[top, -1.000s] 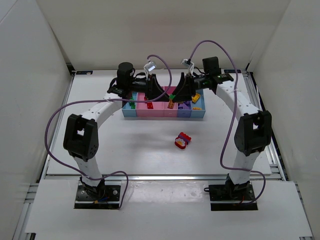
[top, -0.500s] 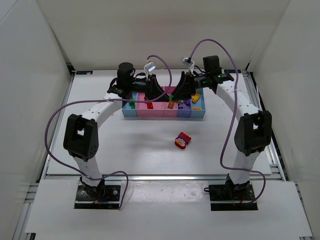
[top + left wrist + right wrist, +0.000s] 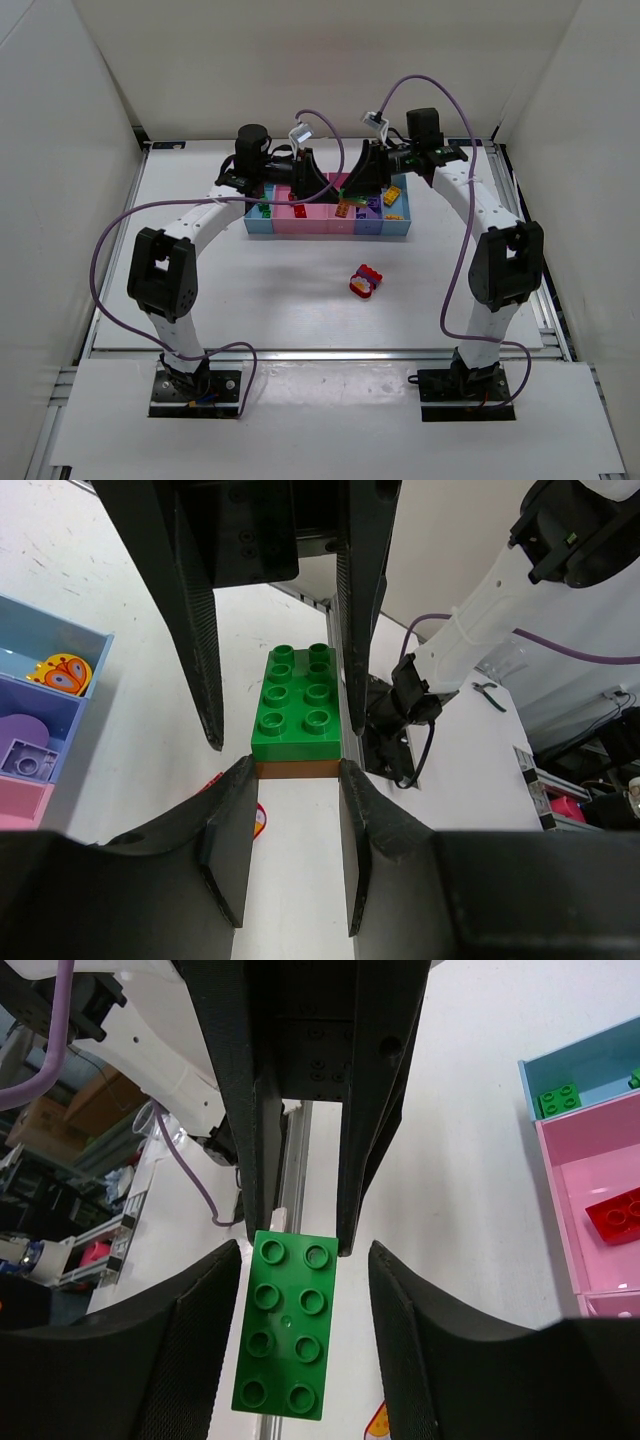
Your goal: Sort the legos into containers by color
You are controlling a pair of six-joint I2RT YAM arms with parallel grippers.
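The right pincer [image 3: 305, 1260] is what has just changed. Its jaws have drawn in around a green brick [image 3: 287, 1325], and in the overhead view the whole head has barely moved. One long edge of that brick lies against a finger, but I can see a sliver of daylight on the other side, so I cannot tell whether it is truly gripped yet. The left pincer [image 3: 297, 770] has not budged. It is clamped on the same green brick [image 3: 298, 705] with a brown brick [image 3: 297, 771] stuck beneath it, held up in the air near the middle of the row. Beyond the right fingers, a light blue bin [image 3: 600, 1065] already has a small green piece [image 3: 557, 1100] in it, and the pink bin [image 3: 570, 1175] beside it has a red piece [image 3: 615, 1215]. To my eye the green brick belongs in that light blue bin at the left end, and the brown one will need pulling off first. Out on the surface [image 3: 280, 290], well apart from the row, a little red and yellow clump [image 3: 366, 281] sits where it was, unsorted. So I reckon the job is well along but not done.
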